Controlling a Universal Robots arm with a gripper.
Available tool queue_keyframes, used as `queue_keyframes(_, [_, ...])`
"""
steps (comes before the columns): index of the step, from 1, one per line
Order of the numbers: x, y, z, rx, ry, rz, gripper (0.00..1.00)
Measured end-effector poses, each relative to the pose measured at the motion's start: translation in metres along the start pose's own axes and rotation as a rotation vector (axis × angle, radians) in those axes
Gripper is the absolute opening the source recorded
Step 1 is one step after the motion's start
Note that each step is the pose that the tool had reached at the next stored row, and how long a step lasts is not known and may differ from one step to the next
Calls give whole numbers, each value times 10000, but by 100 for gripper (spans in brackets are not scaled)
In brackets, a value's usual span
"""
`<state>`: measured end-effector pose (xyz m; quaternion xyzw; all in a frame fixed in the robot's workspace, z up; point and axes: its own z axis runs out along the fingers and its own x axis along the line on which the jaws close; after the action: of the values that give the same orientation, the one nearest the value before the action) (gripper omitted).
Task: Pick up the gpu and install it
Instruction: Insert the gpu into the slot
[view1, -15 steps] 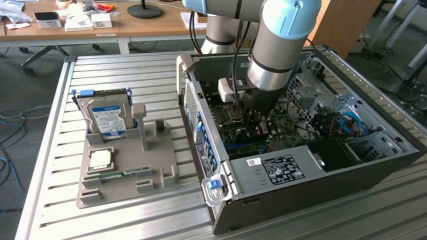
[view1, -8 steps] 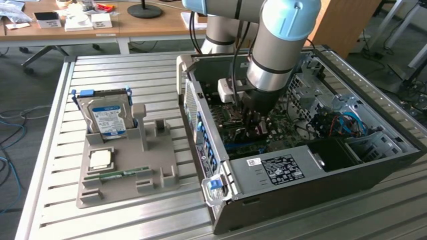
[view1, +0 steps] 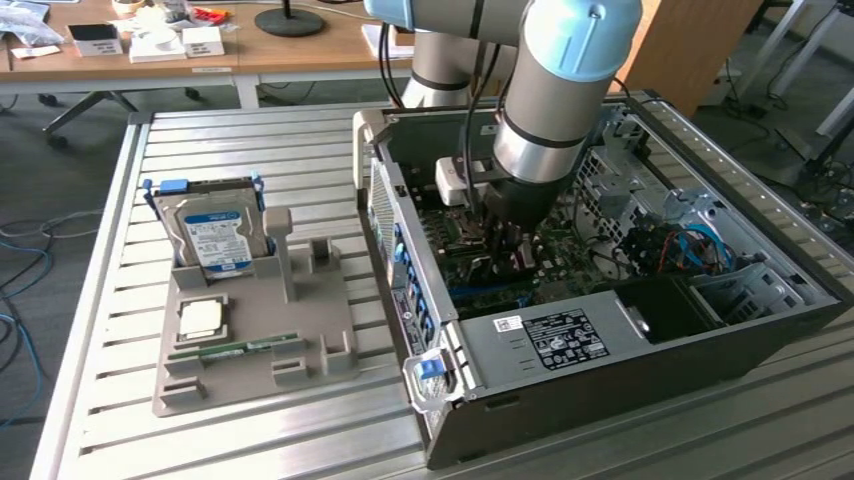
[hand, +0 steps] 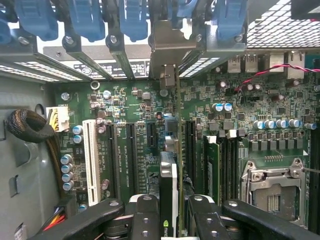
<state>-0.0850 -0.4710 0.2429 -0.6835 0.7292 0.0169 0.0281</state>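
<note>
Reaching into the case (view1: 627, 395), fingers (hand: 145, 220) clamp the gpu (hand: 169, 200) edge-on — above motherboard (hand: 127, 100).

Open PC case (view1: 747, 345) lies on its side on the slatted metal tabletop (view1: 267, 445), taking up the exterior view's right half. There's a power supply (view1: 561, 335) with a black label at its near end and a blue latch (view1: 427, 368) on the corner. At the exterior view's left sits a grey holder tray (view1: 194, 392). A hard drive (view1: 214, 240) with a blue label stands upright at the back of it, with a CPU chip (view1: 200, 318) flat in a pocket and a RAM stick (view1: 247, 347) just below that. A wooden tabletop (view1: 307, 55) with white boxes (view1: 200, 42) is in the upper left. Inside the case, the motherboard (hand: 145, 100) has a white slot (hand: 91, 155), an empty CPU socket (hand: 272, 187), blue clips (hand: 90, 20) and a red wire (hand: 270, 72).
</note>
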Motion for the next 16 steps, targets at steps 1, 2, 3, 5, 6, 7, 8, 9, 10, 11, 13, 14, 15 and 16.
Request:
queue_keyframes(1, [0, 0, 0, 0, 4, -1, 27])
queue_keyframes(2, [0, 0, 0, 1, 7, -1, 27])
queue_keyframes(3, [0, 0, 0, 1, 6, -1, 27])
queue_keyframes(5, [0, 0, 6, -1, 11, 0, 27])
queue_keyframes(6, [1, 0, 11, -2, 14, 0, 27])
queue_keyframes(7, [2, 1, 17, -3, 16, 0, 27])
queue_keyframes(8, [2, 1, 22, -3, 13, 0, 27])
queue_keyframes(9, [2, 2, 28, -1, 9, 1, 27])
queue_keyframes(10, [1, 1, 29, 0, 10, 1, 27])
queue_keyframes(11, [1, 1, 29, 0, 9, 1, 27])
queue_keyframes(13, [2, 1, 30, 0, 8, 0, 27])
queue_keyframes(14, [2, 1, 30, 1, 8, 1, 27])
queue_keyframes(15, [2, 1, 31, 1, 8, 1, 27])
queue_keyframes(16, [2, 1, 30, 1, 8, 0, 27])
